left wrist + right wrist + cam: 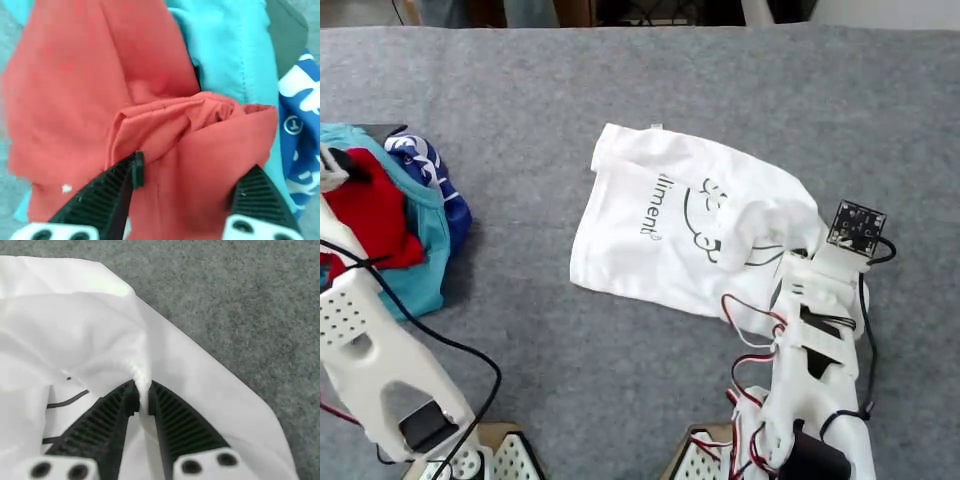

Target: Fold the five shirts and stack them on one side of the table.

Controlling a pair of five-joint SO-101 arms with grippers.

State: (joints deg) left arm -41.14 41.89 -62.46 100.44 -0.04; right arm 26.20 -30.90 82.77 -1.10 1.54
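Note:
A white shirt (670, 225) with a black line drawing lies spread in the middle of the grey table. My right gripper (142, 402) is shut on a pinched fold of the white shirt (100, 330) near its right edge; the right arm (820, 340) rises from the front edge of the table. At the far left a pile holds a red shirt (375, 215) on a teal shirt (425, 255), with a blue patterned shirt (440, 185) beside them. My left gripper (192, 182) hangs open just above the red shirt (100, 90), fingers (117, 187) astride a raised crease.
The grey felt table (520, 90) stretches wide behind and between the shirts. The left arm's white body (365, 350) and cables stand at the front left. A dark flat object (285, 30) peeks from under the teal shirt (235, 45).

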